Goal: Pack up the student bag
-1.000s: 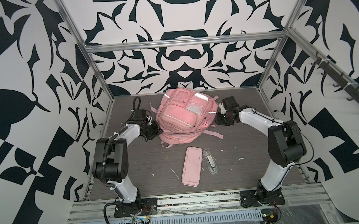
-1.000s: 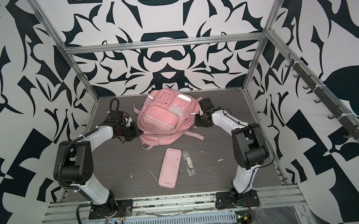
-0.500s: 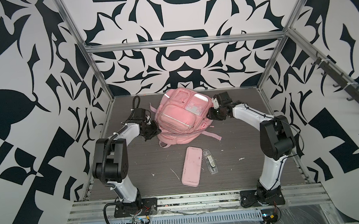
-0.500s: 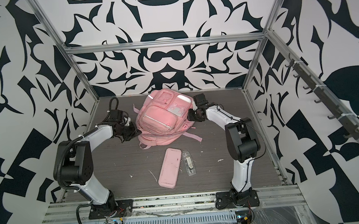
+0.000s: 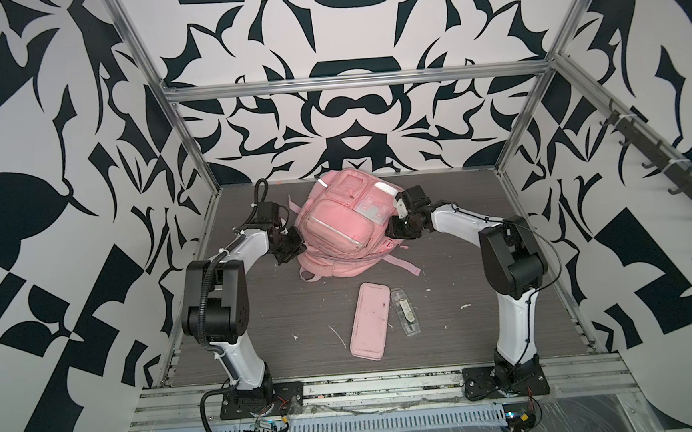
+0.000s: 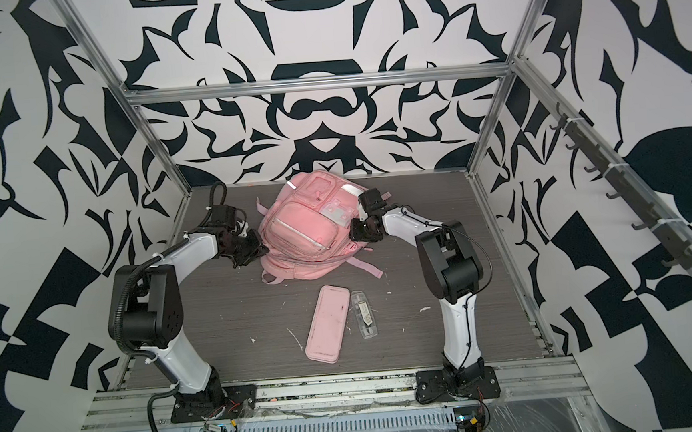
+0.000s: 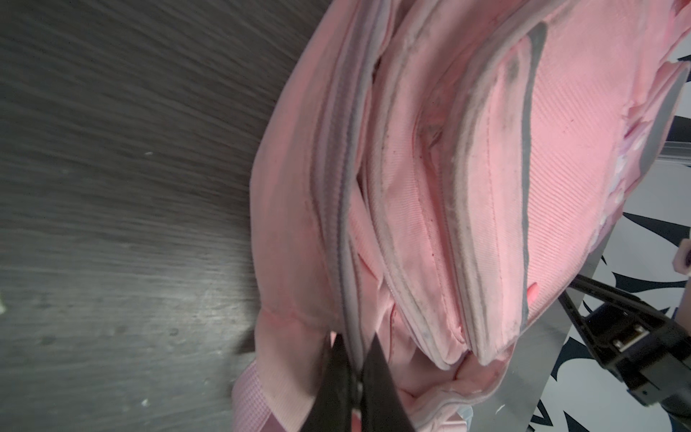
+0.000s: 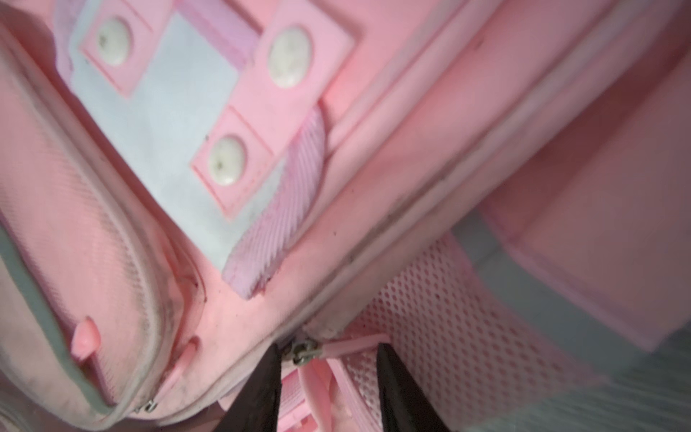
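Dark table [image 5: 284, 313] bears the pencil case [image 5: 369, 327] unpacked; left gripper [image 7: 357, 344] pinches the student bag [image 5: 332, 226], right gripper [image 8: 328, 349] gapes around its zipper pull [image 8: 304, 351].

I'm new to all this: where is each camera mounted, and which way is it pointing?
Top views: high above the front edge, looking down at the table, student bag and pencil case; both whole arms show.
Left wrist: on the left arm, looking along the left gripper, shut on the student bag's side seam; two fingers show.
Right wrist: on the right arm, close on the student bag's front; right gripper open around a zip slider.
Shared: both top views nearly match; both wrist views show the student bag.
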{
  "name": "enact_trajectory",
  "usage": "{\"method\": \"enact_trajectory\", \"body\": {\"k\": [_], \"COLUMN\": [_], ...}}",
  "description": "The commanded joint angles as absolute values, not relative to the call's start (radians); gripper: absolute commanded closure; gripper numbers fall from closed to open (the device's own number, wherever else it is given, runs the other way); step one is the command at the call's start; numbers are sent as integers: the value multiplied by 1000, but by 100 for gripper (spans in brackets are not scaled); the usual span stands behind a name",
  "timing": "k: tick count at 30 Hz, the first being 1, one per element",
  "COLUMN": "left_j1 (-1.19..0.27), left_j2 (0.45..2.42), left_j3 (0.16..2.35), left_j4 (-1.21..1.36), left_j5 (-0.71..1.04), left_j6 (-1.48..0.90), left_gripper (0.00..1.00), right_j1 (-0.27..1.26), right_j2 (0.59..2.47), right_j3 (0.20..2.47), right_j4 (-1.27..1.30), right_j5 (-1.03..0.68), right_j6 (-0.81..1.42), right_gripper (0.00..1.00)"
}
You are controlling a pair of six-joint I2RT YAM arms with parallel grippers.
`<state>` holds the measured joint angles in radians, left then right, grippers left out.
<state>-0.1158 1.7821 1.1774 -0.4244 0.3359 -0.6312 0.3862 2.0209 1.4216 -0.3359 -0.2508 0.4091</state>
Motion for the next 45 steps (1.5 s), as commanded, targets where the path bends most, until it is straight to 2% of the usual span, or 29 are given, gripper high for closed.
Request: {"method": "enact_trajectory", "body": {"k": [1, 8, 19, 29, 36, 45], "left_j1": [-109, -97, -94, -108, -162, -240], "left_j2": [1807, 1864, 1912, 1769, 1734, 1809], "left_j3": [1211, 1261, 1344, 1303, 1294, 1299], "left_j4": [-413, -399, -421, -478, -478, -430], "left_j5": [318, 312, 328, 322, 346, 382], "left_j6": [-640, -660, -653, -613, -609, -626], "left_gripper": [92, 89, 80, 58, 55, 55], "right_j1": [408, 446, 516, 522, 519, 519], "right_j2": [1980, 1928, 1810, 1678, 1731, 1764], "right_j3": [1355, 1249, 1223, 1254, 1256, 1262], "right_j4": [-345, -334, -388, -448, -435, -420], "right_j5": [-239, -240, -235, -139, -92, -66], "right_j6": [406, 405, 399, 326, 306, 298], "right_gripper": [56, 56, 56, 50, 52, 58]}}
